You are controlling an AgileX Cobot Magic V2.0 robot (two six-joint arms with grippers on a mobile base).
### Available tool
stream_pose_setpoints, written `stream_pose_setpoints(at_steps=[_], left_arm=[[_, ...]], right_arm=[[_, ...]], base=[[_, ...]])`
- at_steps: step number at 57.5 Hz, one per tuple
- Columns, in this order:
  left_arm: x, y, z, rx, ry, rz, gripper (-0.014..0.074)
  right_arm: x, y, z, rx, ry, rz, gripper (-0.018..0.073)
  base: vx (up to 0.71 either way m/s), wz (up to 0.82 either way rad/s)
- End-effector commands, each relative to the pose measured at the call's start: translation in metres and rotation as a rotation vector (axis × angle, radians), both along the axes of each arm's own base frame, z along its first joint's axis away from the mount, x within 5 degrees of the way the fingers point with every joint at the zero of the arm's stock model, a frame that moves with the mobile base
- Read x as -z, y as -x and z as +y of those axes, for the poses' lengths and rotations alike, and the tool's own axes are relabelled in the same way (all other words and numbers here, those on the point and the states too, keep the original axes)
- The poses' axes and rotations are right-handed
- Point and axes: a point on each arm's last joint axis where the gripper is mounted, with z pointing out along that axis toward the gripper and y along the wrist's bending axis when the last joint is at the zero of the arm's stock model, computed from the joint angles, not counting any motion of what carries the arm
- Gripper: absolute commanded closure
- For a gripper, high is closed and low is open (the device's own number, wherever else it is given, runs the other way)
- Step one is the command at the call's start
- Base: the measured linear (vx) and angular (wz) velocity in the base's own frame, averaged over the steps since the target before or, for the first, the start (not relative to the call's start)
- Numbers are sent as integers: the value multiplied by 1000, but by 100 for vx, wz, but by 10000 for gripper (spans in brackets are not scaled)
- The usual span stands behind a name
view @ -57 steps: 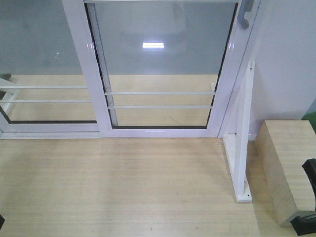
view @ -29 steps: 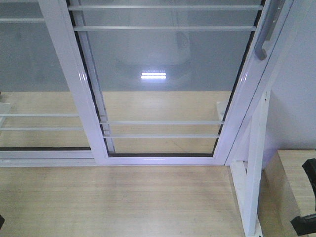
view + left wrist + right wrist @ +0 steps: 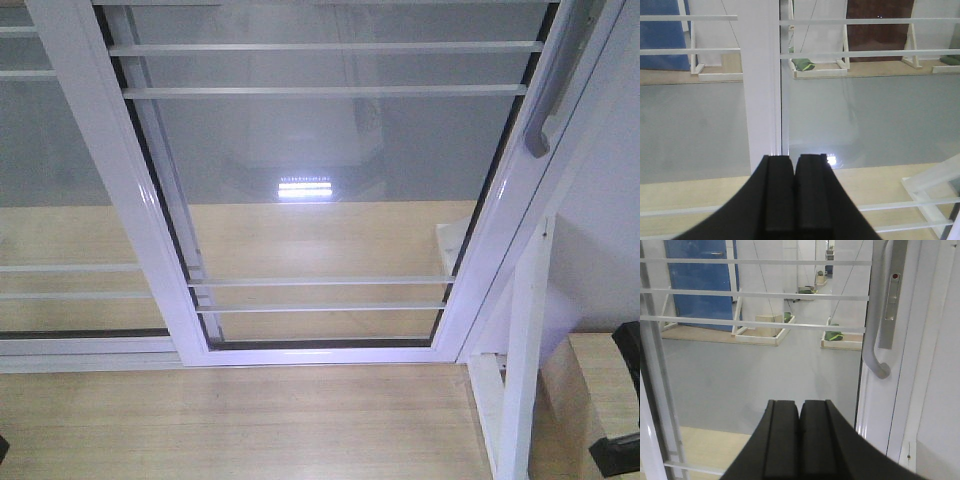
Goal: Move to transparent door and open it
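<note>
The transparent door (image 3: 330, 150) fills the middle of the front view. It stands upright on the light-wood surface (image 3: 250, 430), its glass crossed by pairs of thin white bars. Its curved grey handle (image 3: 548, 95) sits on the right stile, near that view's top right corner. To the left, partly overlapped by the door, is a second white-framed glass panel (image 3: 60, 180). To the right stands a white support post (image 3: 525, 370) with a wooden block (image 3: 590, 380) beside it. The right pincer (image 3: 800, 437), fingers pressed together, points at the glass just left of the handle and its lock plate (image 3: 891, 295), touching neither. The left pincer (image 3: 795, 195), likewise pressed together, faces a white frame upright (image 3: 760, 85) without touching it.
</note>
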Motion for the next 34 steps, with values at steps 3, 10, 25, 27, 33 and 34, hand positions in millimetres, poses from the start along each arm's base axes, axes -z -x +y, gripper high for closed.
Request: stream_pose_setpoints(at_steps=[3,10,25,27,33,34], left_arm=[[2,-1,1,-11,16,-65,602],[2,-1,1,-11,16,-65,602],[3,-1,1,-13,15,-53,602],[3,-1,1,-13,15,-53,602],[3,-1,1,-10,14,-51,602],[3,-1,1,-10,14,-51,602]], right_arm=[[-3,0,-1,9,-5,-77,562],[-3,0,-1,9,-5,-77,562],[-2,-1,0,4,-1,-57,562],[-2,-1,0,6,-1,-57,562],[-2,-1,0,7,-1,-57,562],[-2,-1,0,7,-1,-57,562]], base=[[10,-3],[9,-2],[5,2],[-1,-1],[-1,-2],[0,-1]])
